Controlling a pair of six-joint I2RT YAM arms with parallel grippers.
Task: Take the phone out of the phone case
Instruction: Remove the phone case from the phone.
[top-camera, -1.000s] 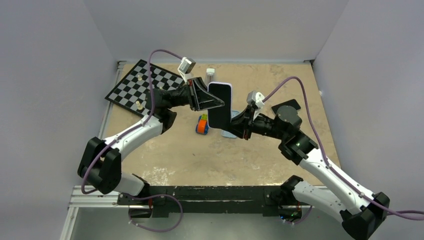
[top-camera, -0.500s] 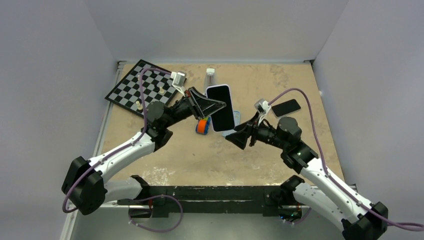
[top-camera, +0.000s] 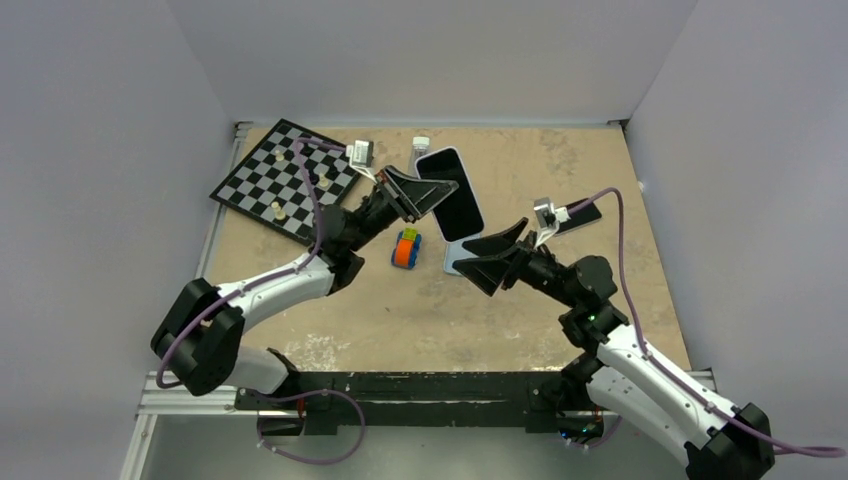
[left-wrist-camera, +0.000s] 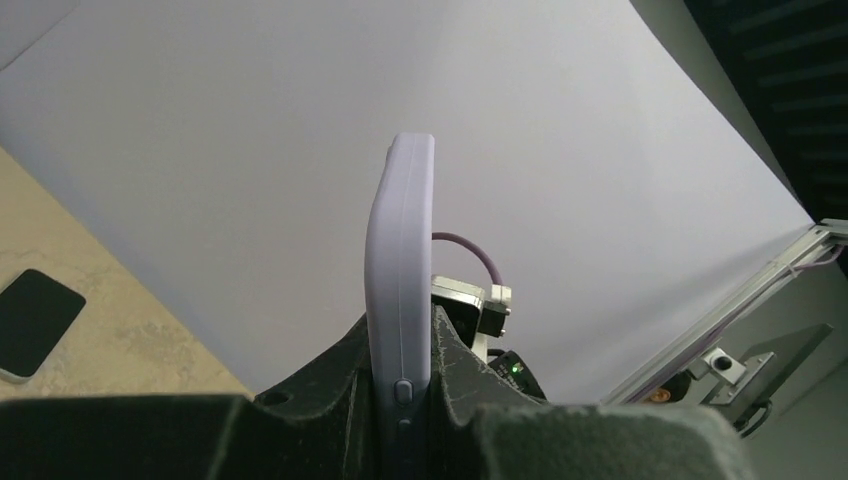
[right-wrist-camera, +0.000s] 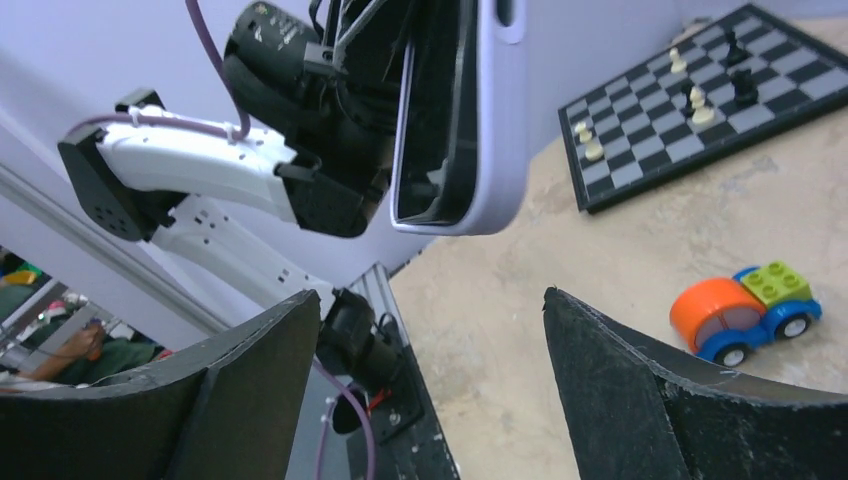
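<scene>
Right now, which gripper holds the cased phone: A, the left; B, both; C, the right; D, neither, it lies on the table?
A: the left gripper is shut on the cased phone, while the right gripper stands open and apart from it.

Lilac phone case (right-wrist-camera: 500, 120) above wide-spread right hand (right-wrist-camera: 430, 300); toy car (right-wrist-camera: 745, 310) and chessboard (right-wrist-camera: 650, 130) beyond.

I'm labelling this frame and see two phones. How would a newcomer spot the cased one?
From the chessboard at the far left, look right to the left end effector, shut on a phone held above the table. Unlike the black phone lying flat near the right edge, it wears a lilac case.
</scene>
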